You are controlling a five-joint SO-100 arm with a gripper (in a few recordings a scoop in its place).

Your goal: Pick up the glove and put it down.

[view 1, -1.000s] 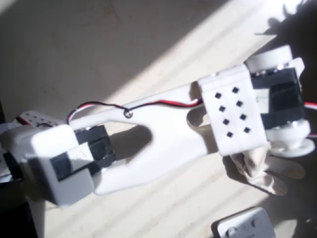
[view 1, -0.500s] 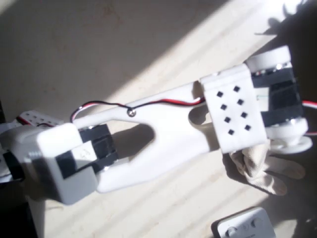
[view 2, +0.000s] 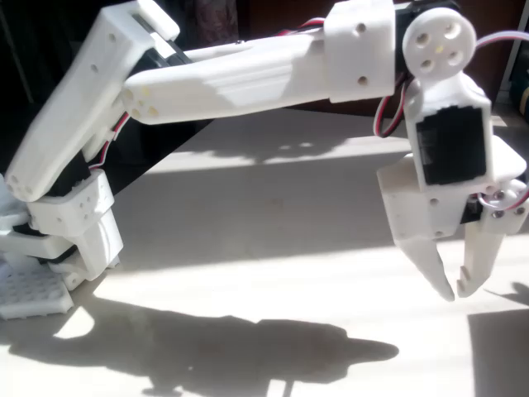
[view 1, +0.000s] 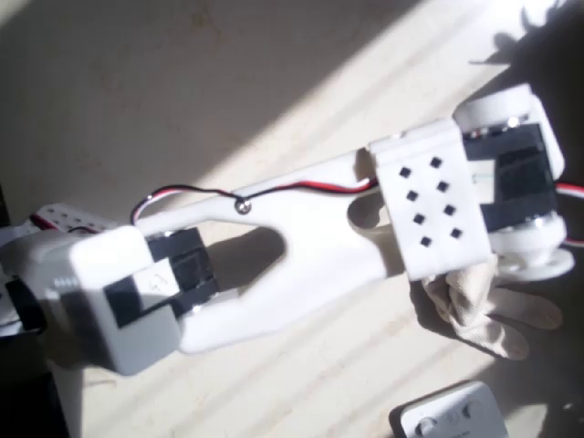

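In the fixed view the gripper [view 2: 453,291] hangs over the table [view 2: 248,215] with its two white fingers pointing down. The tips stand very near each other with only a thin slit between them, and nothing is between them. They hover above the sunlit surface near the right edge of that view without touching it.

Against the picture of half a second ago, the overhead view shows very little change: the wrist block with its black motor at the upper right has turned slightly, and the rest of the white arm [view 1: 301,246] lies at the same slant across the table. The glove has not moved.

The glove [view 1: 488,310] lies flat on the table toward the lower right of the overhead view, an off-white fabric shape with its thick fingers spread toward the right edge. Its near part is hidden under the arm's perforated white bracket and wrist, so it sits right below the wrist end of the arm. Whether the fingertips are directly over it cannot be told, as the wrist covers them from above.

Just beyond the glove, at the bottom edge of the overhead view, lies a white-grey plastic device [view 1: 452,418], apart from the glove.
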